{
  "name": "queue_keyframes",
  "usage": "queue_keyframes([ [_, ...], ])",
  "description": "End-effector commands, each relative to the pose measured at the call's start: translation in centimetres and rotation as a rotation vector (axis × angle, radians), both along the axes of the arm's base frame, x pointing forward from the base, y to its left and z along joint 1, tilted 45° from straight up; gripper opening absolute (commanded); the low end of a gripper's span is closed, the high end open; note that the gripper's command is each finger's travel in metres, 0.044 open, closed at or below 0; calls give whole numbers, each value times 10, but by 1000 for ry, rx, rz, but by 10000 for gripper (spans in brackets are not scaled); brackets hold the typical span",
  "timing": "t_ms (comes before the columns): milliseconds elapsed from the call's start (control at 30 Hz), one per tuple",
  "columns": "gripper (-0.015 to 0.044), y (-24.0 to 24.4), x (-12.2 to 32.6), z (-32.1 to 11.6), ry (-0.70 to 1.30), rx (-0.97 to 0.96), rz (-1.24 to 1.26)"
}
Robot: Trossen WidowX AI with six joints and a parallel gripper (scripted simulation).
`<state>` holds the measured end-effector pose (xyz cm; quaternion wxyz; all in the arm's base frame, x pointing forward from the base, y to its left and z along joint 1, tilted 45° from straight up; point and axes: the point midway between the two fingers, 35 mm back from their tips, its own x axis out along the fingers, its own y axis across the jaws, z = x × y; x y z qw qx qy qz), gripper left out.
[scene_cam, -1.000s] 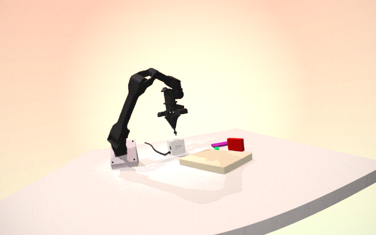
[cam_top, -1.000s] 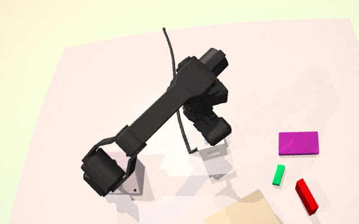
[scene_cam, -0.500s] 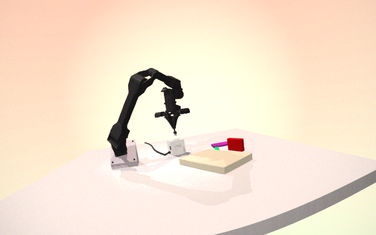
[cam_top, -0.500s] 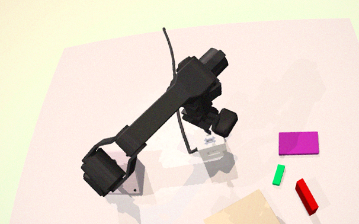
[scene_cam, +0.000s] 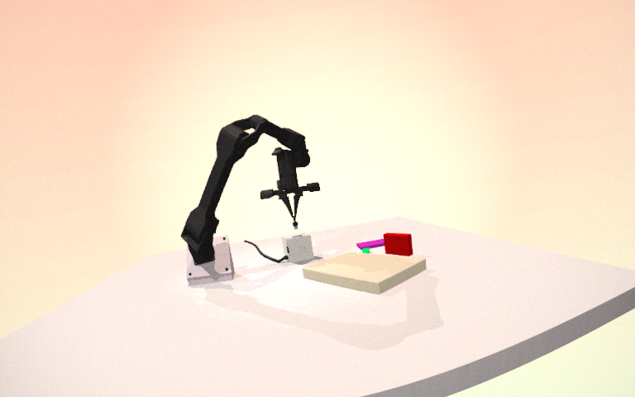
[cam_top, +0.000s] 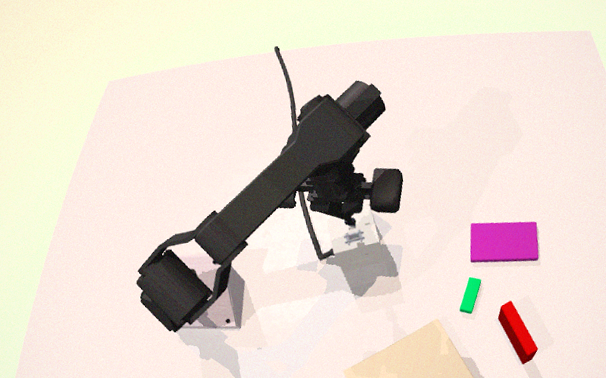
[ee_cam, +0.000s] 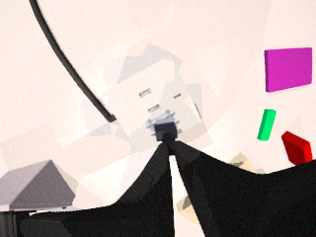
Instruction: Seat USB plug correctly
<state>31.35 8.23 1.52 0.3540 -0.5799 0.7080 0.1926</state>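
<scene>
The white power cube [cam_top: 367, 242] [scene_cam: 299, 249] [ee_cam: 128, 95] stands on the table, right of the arm's base, with several sockets on its top face. A black cable [cam_top: 288, 85] [scene_cam: 261, 251] [ee_cam: 53, 39] runs from its side across the table. My gripper [cam_top: 348, 219] [scene_cam: 294, 217] [ee_cam: 170, 148] points straight down and is shut on the small dark USB plug [scene_cam: 294, 225] [ee_cam: 165, 130]. The plug hangs clear of the socket, a short way above the cube's top.
A magenta flat block [cam_top: 503, 241] [scene_cam: 370, 243] [ee_cam: 288, 69], a small green block [cam_top: 470, 295] [ee_cam: 267, 124] and a red block [cam_top: 517, 331] [scene_cam: 398, 243] [ee_cam: 298, 146] lie right of the cube. A beige slab [cam_top: 411, 374] [scene_cam: 365, 271] lies nearer the front. The arm's base [cam_top: 215, 305] [scene_cam: 210, 266] stands to the left.
</scene>
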Motion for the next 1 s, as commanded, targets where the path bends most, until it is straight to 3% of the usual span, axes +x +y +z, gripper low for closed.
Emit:
queue_keyframes([
  [0, 0, 0, 0, 0, 76, 9, 81],
  [367, 0, 0, 0, 0, 261, 30, 277],
  [967, 0, -1, 0, 0, 260, 27, 276],
])
